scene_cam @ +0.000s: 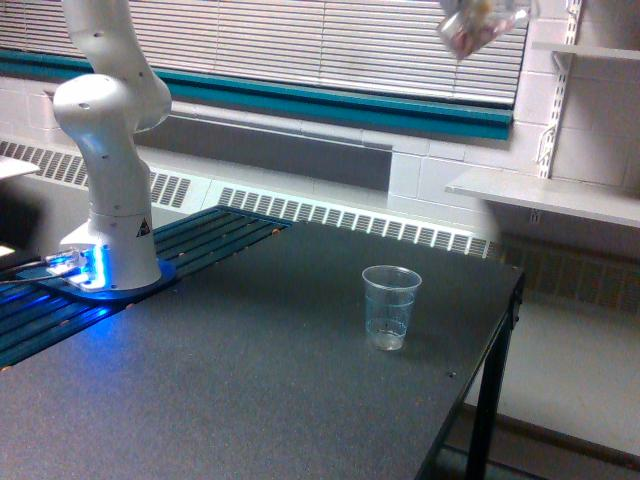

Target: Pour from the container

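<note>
A small clear plastic container (480, 25) shows at the very top edge of the exterior view, tilted and partly cut off by the frame, high above the table and in front of the window blinds. Reddish-brown and pale pieces are visible through its wall, though the blur leaves their shape unclear. The gripper itself is out of frame, so whether its jaws are clamped on the container cannot be told.

Well below, slightly to the exterior view's left of the container, a taller tapered ribbed clear plastic cup (390, 306) stands upright on the dark speckled table (250, 390), near the table's right edge. Nothing lies between the container and this cup; open air separates them.

On the exterior view's left, the white robot arm base (110, 180) rises from a blue-lit mount beside a dark slatted panel (215, 232). Behind run white horizontal blinds (330, 45), a teal sill strip, and a radiator grille; white wall shelves (560, 195) sit at the right.
</note>
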You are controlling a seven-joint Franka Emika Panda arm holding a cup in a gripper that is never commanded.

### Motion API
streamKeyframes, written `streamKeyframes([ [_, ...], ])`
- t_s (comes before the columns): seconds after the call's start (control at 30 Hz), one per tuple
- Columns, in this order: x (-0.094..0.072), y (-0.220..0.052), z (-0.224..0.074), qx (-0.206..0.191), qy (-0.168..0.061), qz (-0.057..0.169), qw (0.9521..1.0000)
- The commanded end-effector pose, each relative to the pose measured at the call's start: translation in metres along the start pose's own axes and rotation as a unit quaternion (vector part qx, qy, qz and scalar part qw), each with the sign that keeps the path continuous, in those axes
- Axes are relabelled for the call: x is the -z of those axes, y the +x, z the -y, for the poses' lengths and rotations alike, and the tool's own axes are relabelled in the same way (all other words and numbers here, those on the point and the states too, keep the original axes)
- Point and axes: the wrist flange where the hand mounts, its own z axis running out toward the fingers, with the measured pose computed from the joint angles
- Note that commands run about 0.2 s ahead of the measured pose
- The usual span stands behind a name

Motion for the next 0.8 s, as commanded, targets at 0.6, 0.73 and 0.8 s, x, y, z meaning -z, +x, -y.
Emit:
streamKeyframes([
  [0.6,-0.044,-0.077,-0.067,-0.002,-0.024,0.066,0.9975],
  [0.73,-0.053,-0.093,-0.078,-0.005,-0.025,0.083,0.9962],
  [0.8,-0.057,-0.102,-0.083,-0.005,-0.027,0.092,0.9954],
])
